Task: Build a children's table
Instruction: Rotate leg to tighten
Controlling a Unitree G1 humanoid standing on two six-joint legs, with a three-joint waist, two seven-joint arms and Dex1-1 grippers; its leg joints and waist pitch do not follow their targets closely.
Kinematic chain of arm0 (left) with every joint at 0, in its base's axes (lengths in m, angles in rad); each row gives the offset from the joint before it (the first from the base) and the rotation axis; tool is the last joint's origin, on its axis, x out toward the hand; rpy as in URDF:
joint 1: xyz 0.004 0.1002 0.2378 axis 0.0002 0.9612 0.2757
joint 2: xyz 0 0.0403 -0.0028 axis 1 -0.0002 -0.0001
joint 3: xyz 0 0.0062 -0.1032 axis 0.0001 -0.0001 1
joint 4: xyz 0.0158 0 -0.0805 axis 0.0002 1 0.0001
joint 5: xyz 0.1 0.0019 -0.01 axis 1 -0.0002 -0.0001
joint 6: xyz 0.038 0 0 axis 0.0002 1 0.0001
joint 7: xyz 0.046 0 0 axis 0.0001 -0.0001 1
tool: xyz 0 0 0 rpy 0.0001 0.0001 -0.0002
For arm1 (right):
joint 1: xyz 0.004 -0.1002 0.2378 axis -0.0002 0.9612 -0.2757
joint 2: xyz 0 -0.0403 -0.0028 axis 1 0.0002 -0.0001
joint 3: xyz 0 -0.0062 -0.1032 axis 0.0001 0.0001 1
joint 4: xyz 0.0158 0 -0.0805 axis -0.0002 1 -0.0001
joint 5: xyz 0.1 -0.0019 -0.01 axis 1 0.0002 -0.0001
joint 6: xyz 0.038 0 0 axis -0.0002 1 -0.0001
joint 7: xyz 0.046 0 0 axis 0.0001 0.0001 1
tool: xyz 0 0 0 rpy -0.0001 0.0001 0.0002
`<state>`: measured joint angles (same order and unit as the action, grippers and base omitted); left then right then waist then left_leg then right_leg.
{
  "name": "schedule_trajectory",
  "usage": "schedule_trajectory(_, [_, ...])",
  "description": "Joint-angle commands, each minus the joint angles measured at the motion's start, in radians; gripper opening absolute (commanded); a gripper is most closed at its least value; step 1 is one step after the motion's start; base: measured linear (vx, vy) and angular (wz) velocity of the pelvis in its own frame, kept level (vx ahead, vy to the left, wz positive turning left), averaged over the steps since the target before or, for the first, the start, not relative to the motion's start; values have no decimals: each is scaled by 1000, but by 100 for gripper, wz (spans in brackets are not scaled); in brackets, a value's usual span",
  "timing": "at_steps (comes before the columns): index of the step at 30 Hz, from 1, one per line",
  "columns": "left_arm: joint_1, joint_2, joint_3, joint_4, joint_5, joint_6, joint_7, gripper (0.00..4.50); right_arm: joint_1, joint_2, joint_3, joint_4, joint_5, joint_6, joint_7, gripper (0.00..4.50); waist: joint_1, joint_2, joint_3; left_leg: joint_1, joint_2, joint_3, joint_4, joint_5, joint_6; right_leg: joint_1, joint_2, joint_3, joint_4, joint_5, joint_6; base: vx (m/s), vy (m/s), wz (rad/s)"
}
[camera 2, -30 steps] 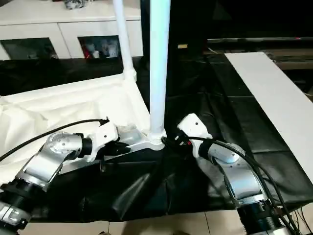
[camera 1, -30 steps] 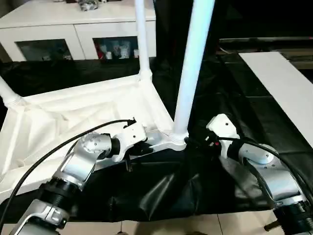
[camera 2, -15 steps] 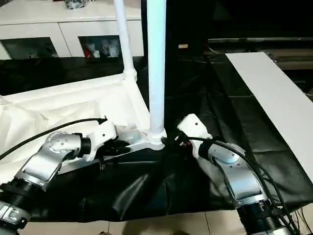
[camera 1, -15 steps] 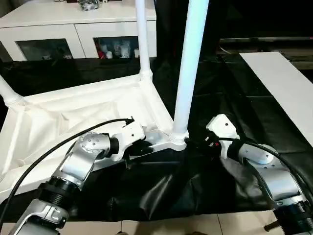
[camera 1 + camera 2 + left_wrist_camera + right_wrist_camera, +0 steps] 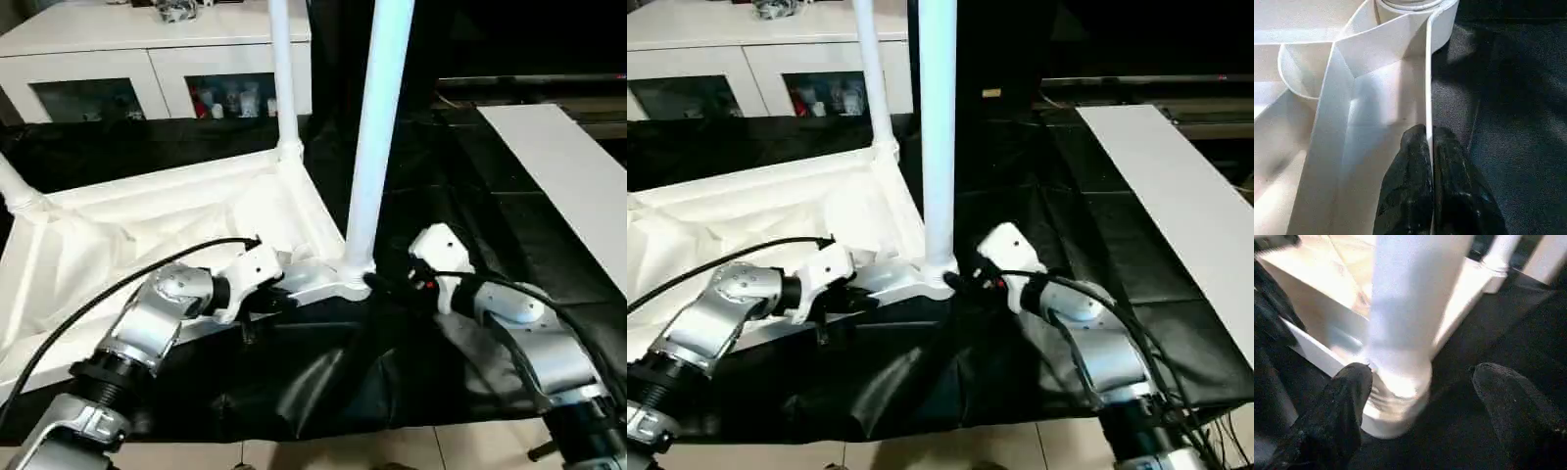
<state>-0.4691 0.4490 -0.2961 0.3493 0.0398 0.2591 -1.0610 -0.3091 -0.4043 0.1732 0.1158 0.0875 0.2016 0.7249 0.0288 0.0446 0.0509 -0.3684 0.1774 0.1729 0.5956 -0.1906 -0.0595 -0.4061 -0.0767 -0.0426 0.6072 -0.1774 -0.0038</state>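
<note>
Lying upside down on a black sheet [image 5: 411,176], the children's table [image 5: 147,235] shows its ribbed underside upward, its long axis running from about nine o'clock toward three o'clock in the head views. Three white legs are in view, all standing out of corner sockets and pointing up: the nearest leg [image 5: 377,127] rises from the near corner socket [image 5: 348,279] at the middle of the scene, a second leg [image 5: 282,73] stands at twelve o'clock behind it, and a third leg [image 5: 18,191] shows at nine o'clock by the edge.

The left gripper [image 5: 1429,147] is clenched on the thin rim wall of the tabletop [image 5: 1391,73] just beside that near socket, one black finger on each face of the wall, pinching it tight. The right gripper [image 5: 1420,391] sits at three o'clock of the nearest leg's base, its jaws spread wide; one finger [image 5: 1347,396] lies close against the threaded collar at the foot of the leg, the other finger [image 5: 1508,396] stands well apart over the black sheet, so nothing is gripped.

Beyond, at twelve o'clock, stands a white cabinet [image 5: 147,54] with glass doors, and a flat white board [image 5: 568,176] lies at two o'clock.
</note>
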Motion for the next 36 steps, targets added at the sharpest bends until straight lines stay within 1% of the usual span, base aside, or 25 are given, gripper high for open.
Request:
schedule_trajectory(1, [2,15,-9,3,6,11,-5,4,-11,-1,-1,14,20,-19,31,379,5,-10,-62,3,39,-13,-71,-227,47,49,-55,37,-79,-263,-206,0,0,0])
schedule_trajectory(4, [1,9,-8,2,-2,5,-11,4,-21,2,5,37,30,-27,60,379,6,-11,-64,2,38,-10,-68,-194,59,51,-54,37,-73,-200,-229,0,0,0])
schedule_trajectory(5, [4,5,-7,-1,-9,-13,-17,0,-27,7,8,51,42,-23,80,405,6,-12,-64,1,37,-10,-68,-197,64,53,-55,36,-73,-202,-234,0,0,0])
schedule_trajectory(6, [6,3,-9,-4,-12,-36,-23,0,-33,9,12,62,47,-20,97,405,6,-12,-64,1,37,-10,-68,-197,64,53,-55,36,-73,-202,-234,0,0,0])
schedule_trajectory(7, [9,2,-14,-7,-13,-66,-29,0,-40,10,19,76,49,-20,114,411,7,-12,-63,2,38,-11,-68,-209,67,52,-57,35,-76,-231,-234,0,0,0])
schedule_trajectory(8, [15,4,-20,-14,-16,-86,-41,0,-48,10,29,95,41,-28,122,411,8,-11,-62,3,39,-11,-69,-210,64,51,-57,35,-77,-240,-230,0,0,0])
schedule_trajectory(9, [16,4,-21,-15,-16,-89,-43,0,-50,10,30,98,39,-29,123,416,7,-11,-62,3,40,-11,-69,-212,62,51,-56,35,-76,-242,-231,0,0,0])
schedule_trajectory(10, [22,4,-27,-27,-24,-119,-59,0,-63,7,41,127,26,-42,132,441,9,-15,-63,3,40,-11,-69,-211,61,50,-57,35,-76,-244,-231,0,0,0])
schedule_trajectory(12, [31,0,-27,-55,-45,-116,-78,0,-80,8,46,161,13,-57,137,441,9,-15,-62,2,41,-10,-69,-209,56,50,-59,36,-75,-244,-232,0,0,0])
schedule_trajectory(13, [37,3,-33,-79,-50,-116,-89,0,-94,13,48,182,10,-72,145,441,11,-13,-64,6,43,-10,-68,-203,56,49,-59,36,-73,-231,-239,0,0,0])
schedule_trajectory(14, [37,3,-33,-79,-50,-116,-89,0,-94,13,48,182,10,-72,145,441,13,-15,-63,5,42,-8,-68,-200,60,49,-57,36,-72,-221,-241,0,0,0])
schedule_trajectory(15, [38,9,-41,-85,-45,-116,-96,0,-105,23,44,190,22,-64,153,441,15,-14,-62,4,42,-9,-69,-195,62,50,-57,36,-70,-216,-239,0,0,0])
schedule_trajectory(16, [36,10,-41,-77,-35,-126,-85,0,-111,25,48,197,18,-67,158,441,15,-18,-63,4,42,-8,-69,-194,63,50,-56,36,-71,-217,-237,0,0,0])
schedule_trajectory(17, [36,10,-41,-76,-35,-126,-85,0,-112,25,48,197,18,-68,158,441,17,-16,-63,5,42,-9,-68,-191,62,50,-57,36,-70,-219,-235,0,0,0])
schedule_trajectory(19, [33,12,-36,-57,-25,-138,-73,0,-116,23,55,206,20,-68,178,441,18,-16,-63,5,42,-9,-69,-191,59,51,-57,36,-70,-220,-235,0,0,0])
schedule_trajectory(20, [33,12,-36,-57,-25,-138,-73,0,-116,23,55,206,20,-68,178,427,18,-19,-62,4,41,-8,-69,-193,59,51,-56,36,-70,-224,-232,0,0,0])
schedule_trajectory(21, [32,12,-34,-52,-23,-141,-70,0,-117,22,57,207,22,-67,184,416,19,-18,-62,5,41,-8,-69,-193,58,51,-57,36,-70,-228,-231,0,0,0])
schedule_trajectory(23, [30,18,-29,-41,-22,-149,-72,0,-117,15,56,214,29,-70,203,416,19,-19,-62,4,41,-8,-68,-193,58,51,-57,36,-71,-235,-227,0,0,0])
schedule_trajectory(27, [31,24,-29,-41,-27,-147,-76,0,-118,14,49,229,34,-72,223,369,19,-19,-62,4,41,-8,-68,-193,56,51,-58,36,-72,-245,-225,0,0,0])
schedule_trajectory(30, [29,26,-31,-38,-24,-151,-77,0,-116,12,49,235,25,-78,220,359,19,-17,-62,4,41,-8,-68,-195,55,50,-57,36,-72,-246,-226,0,0,0])
schedule_trajectory(31, [29,25,-29,-34,-25,-153,-75,0,-114,12,49,234,27,-77,227,333,19,-18,-62,4,41,-8,-68,-197,55,50,-57,36,-72,-247,-226,0,0,0])
schedule_trajectory(34, [31,25,-29,-29,-24,-155,-73,0,-108,14,51,231,33,-71,236,313,19,-18,-62,4,41,-8,-68,-195,56,51,-56,35,-72,-245,-226,0,0,0])
schedule_trajectory(36, [31,26,-28,-26,-24,-153,-71,0,-108,17,50,234,32,-73,233,290,19,-19,-62,5,41,-8,-67,-194,57,50,-57,36,-72,-249,-225,0,0,0])
